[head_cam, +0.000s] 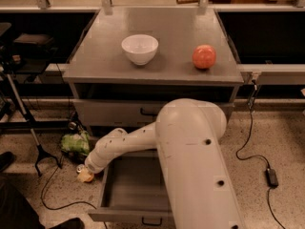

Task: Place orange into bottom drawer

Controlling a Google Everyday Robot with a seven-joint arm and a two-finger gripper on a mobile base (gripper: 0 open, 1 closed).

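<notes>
Reaching down from the big white arm point(190, 161) that fills the lower right of the camera view, the claw point(86, 172) hangs low at the left, outside the cabinet. It is closed on the orange point(86, 176), which shows only partly behind the claw's pale yellow fingers. The orange is just beside the bottom drawer point(136, 190), at about 9 o'clock from the drawer's left wall, over the speckled floor point(62, 190) and not over the inside of the drawer. The bottom drawer is pulled out toward the camera, its grey inside is bare where it shows, and its small black handle point(151, 221) shows on the front at 6 o'clock. The arm hides the drawer's right side. Above it, a closed grey drawer point(114, 113) shows part of a dark handle beside the arm. On the bench point(167, 27) stands a white bowl point(139, 49), upright, and at 3 o'clock from it, well apart, lies a round reddish fruit point(204, 57). On the floor, at about 11 o'clock from the claw, lies a green leafy bundle point(75, 143). A black cable point(248, 147) runs across the floor at the right, with a small black box point(271, 177) on it.
</notes>
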